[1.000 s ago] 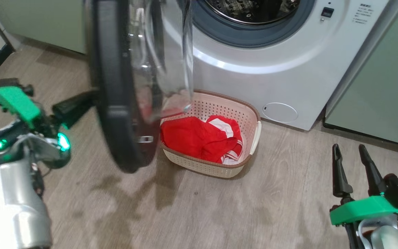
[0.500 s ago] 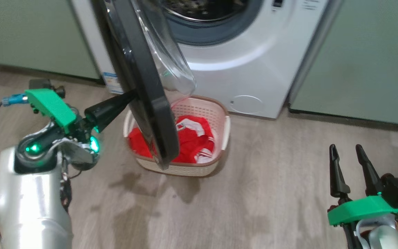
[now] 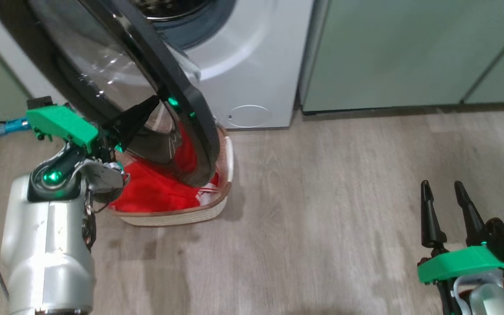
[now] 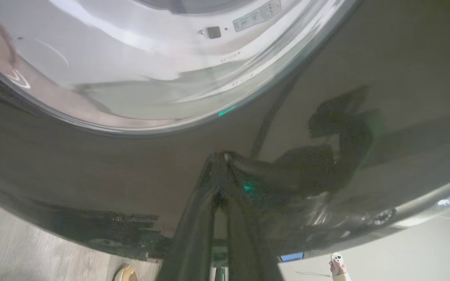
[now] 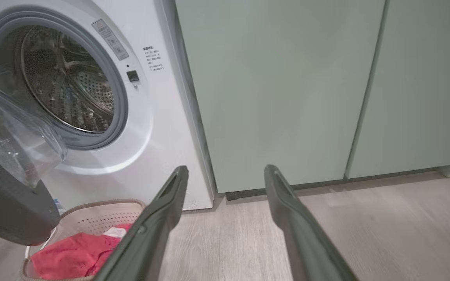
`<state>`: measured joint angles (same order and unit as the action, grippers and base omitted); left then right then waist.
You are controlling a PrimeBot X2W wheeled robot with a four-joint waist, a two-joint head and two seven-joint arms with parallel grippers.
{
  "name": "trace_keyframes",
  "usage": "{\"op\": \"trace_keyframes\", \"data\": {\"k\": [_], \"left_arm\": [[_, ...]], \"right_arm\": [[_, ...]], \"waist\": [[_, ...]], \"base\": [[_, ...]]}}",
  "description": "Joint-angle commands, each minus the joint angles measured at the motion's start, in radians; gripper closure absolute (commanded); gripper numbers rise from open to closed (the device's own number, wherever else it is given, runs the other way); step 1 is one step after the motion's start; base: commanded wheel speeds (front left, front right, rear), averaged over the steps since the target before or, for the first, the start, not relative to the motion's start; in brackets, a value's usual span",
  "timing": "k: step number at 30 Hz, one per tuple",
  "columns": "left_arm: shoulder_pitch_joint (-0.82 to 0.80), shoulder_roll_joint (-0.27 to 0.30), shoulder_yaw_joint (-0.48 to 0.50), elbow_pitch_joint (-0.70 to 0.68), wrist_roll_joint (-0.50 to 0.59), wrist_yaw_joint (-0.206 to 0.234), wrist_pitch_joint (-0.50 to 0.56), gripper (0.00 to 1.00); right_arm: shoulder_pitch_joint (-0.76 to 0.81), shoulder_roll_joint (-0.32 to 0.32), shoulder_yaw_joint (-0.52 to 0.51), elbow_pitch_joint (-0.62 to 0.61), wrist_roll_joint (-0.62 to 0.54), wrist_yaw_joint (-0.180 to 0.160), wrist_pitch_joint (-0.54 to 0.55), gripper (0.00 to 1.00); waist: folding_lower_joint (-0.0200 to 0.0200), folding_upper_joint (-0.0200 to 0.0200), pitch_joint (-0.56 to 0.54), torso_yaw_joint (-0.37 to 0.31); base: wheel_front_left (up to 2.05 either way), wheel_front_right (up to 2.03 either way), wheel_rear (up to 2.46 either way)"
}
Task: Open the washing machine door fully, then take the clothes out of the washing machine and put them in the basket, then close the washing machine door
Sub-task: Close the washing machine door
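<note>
The washing machine door [image 3: 199, 144] stands partly open, its black rim hanging over the basket [image 3: 177, 215]. My left gripper [image 3: 153, 103] is shut, holding nothing, its tips pressed against the door's outer face. In the left wrist view the closed fingertips [image 4: 222, 157] touch the glossy rim below the glass [image 4: 131, 58]. Red clothes [image 3: 151, 194] lie in the basket, partly hidden by the door. The washing machine [image 5: 158, 117] shows a bare metal drum [image 5: 65, 86]. My right gripper [image 3: 446, 197] stands open and empty at the lower right, far from the machine.
Pale green cabinets [image 5: 287, 97] flank the machine on the right. Wood-look floor [image 3: 322, 197] spreads between the basket and my right gripper. A person's hand holding a small controller [image 4: 336, 263] is reflected or seen past the door's edge.
The head camera has turned, shifting the scene left. The door has swung round toward the machine's front with my shut left gripper against its outer face. The right gripper has moved sideways.
</note>
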<state>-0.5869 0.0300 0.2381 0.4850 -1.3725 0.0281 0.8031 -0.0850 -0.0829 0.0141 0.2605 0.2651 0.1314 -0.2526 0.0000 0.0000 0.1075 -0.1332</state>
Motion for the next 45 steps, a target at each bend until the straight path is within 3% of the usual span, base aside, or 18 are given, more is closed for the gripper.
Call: {"op": "trace_keyframes", "data": {"k": [1,12,20,21,23,24,25,33,38,45], "left_arm": [[-0.059,0.026,0.023,-0.010,0.004,-0.018,-0.008,1.00],[-0.160,0.024,0.021,0.162,0.000,-0.095,-0.100,1.00],[-0.125,0.049,0.044,0.212,-0.012,-0.139,-0.117,1.00],[-0.113,0.055,0.048,0.213,-0.012,-0.143,-0.122,0.93],[-0.084,0.067,0.058,0.208,-0.012,-0.149,-0.132,0.63],[-0.067,0.075,0.061,0.200,-0.004,-0.152,-0.147,0.24],[-0.048,0.083,0.063,0.189,0.004,-0.154,-0.162,0.00],[0.147,0.155,-0.015,0.011,0.158,-0.158,-0.386,0.00],[0.238,0.227,-0.161,-0.057,0.319,-0.159,-0.636,0.00],[0.277,0.315,-0.352,0.008,0.472,-0.159,-0.982,0.00]], "right_arm": [[-0.036,-0.006,0.016,-0.030,0.003,-0.001,-0.009,0.00],[-0.036,-0.002,0.019,-0.029,0.002,-0.001,-0.009,0.00],[-0.017,-0.002,-0.012,-0.032,-0.001,-0.001,-0.009,0.00],[-0.014,-0.002,-0.012,-0.032,-0.001,-0.001,-0.009,0.00],[-0.008,-0.002,-0.011,-0.032,-0.002,-0.001,-0.009,0.00],[-0.004,-0.002,-0.010,-0.031,-0.002,-0.001,-0.009,0.00],[-0.002,-0.003,-0.010,-0.031,-0.002,-0.001,-0.009,0.00],[0.004,-0.005,-0.013,-0.032,0.000,-0.001,-0.009,0.00],[0.006,-0.005,-0.018,-0.038,0.000,-0.001,-0.009,0.00],[0.013,-0.006,-0.019,-0.040,-0.001,-0.001,-0.009,0.00]], "waist": [[0.0000,0.0000,0.012,-0.035],[0.0000,0.0000,0.013,-0.076],[0.0000,0.0000,-0.016,-0.037],[0.0000,0.0000,-0.022,-0.029],[0.0000,0.0000,-0.036,-0.014],[0.0000,0.0000,-0.042,-0.008],[0.0000,0.0000,-0.047,-0.001],[0.0000,0.0000,-0.077,0.037],[0.0000,0.0000,-0.084,0.046],[0.0000,0.0000,-0.097,0.043]], "base": [[0.00,0.00,0.00],[0.00,0.00,0.00],[0.00,0.00,0.00],[0.00,0.00,0.00],[0.00,0.00,0.00],[0.00,0.00,0.00],[0.00,0.00,0.00],[0.00,0.00,0.00],[0.00,0.00,0.00],[0.00,0.00,0.00]]}}
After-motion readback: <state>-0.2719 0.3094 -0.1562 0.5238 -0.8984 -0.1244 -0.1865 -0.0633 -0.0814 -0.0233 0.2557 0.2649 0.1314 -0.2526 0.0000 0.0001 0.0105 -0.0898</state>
